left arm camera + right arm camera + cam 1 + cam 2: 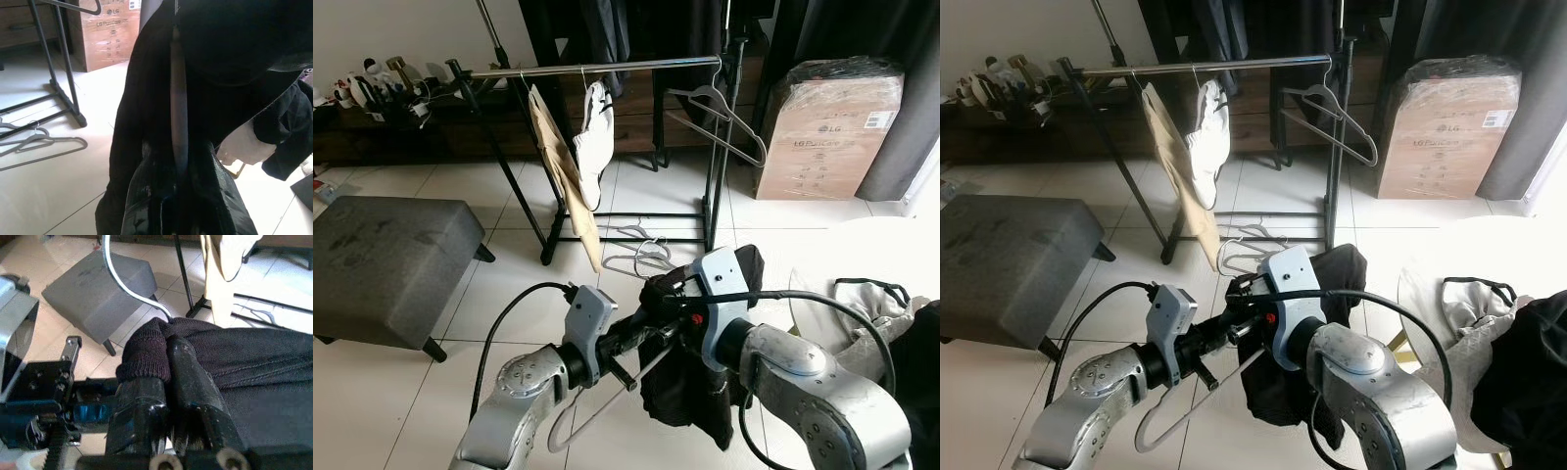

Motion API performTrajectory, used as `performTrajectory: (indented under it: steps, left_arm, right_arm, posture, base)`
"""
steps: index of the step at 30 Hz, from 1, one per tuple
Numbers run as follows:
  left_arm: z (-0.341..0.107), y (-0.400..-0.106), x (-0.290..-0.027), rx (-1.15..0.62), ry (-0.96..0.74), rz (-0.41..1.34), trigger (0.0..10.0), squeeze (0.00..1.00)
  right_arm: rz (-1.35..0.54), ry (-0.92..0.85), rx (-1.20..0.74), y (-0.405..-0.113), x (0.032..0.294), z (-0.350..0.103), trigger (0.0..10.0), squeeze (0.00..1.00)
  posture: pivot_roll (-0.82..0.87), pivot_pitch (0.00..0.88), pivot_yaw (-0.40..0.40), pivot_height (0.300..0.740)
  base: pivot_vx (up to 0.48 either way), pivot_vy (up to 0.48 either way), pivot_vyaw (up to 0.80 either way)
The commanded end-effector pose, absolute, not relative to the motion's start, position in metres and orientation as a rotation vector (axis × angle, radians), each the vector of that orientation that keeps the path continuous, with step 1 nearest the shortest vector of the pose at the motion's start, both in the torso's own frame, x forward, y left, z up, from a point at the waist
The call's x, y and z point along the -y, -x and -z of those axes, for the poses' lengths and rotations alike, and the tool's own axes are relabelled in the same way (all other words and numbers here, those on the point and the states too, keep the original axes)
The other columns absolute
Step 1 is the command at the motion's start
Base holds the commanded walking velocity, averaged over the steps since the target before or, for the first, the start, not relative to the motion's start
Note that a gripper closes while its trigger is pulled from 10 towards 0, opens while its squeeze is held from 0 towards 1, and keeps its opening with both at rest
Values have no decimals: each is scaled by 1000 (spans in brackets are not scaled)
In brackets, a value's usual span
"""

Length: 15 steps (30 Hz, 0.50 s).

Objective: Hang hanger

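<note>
Low in front of me, my left tool (178, 161) pinches the grey hanger (597, 406), whose loop hangs below it. Just to its right, my right tool (166, 357) is clamped on the black garment (690, 377) draped there; the clothes rack (607, 67) stands well beyond.

I see a white tiled floor (509, 294) carrying everything. A grey upholstered ottoman (386, 259) stands on it at my left on dark legs. A black clothes rack (607, 147) stands on it ahead, base bars flat on the tiles. A couple of loose grey hangers (636, 257) lie on the tiles just in front of the rack base. A wrapped cardboard box (827, 127) sits on the floor right of the rack.
</note>
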<state>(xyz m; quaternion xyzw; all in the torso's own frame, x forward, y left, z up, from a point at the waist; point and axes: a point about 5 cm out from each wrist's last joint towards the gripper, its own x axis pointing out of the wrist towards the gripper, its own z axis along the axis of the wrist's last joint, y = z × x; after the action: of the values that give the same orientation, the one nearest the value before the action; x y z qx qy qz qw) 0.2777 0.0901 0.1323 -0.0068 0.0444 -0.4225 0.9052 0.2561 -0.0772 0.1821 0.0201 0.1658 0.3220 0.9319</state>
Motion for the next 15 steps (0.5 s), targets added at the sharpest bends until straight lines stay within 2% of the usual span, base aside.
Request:
performTrajectory:
  steps: [1,2,3,15]
  left_arm:
    - [-149,-281,-90,6,-1,874,10000,0]
    - [-148,-281,-90,6,-2,873,10000,0]
    - [-148,-281,-91,6,-4,870,10000,0]
    - [-150,-287,-91,46,-28,814,10000,0]
  right_arm:
    - [-687,-60,-394,-254,71,-174,10000,329]
    - [-684,-61,-395,-254,72,-175,10000,329]
    - [-670,-63,-395,-255,74,-175,10000,1000]
    - [-535,-51,-393,-264,101,-174,10000,1000]
  posture:
    - [-121,158,76,740]
    - [-121,158,76,740]
    - [-121,158,76,740]
    - [-134,149,67,740]
  base:
    - [0,0,0]
    - [0,0,0]
    - [0,0,0]
    - [0,0,0]
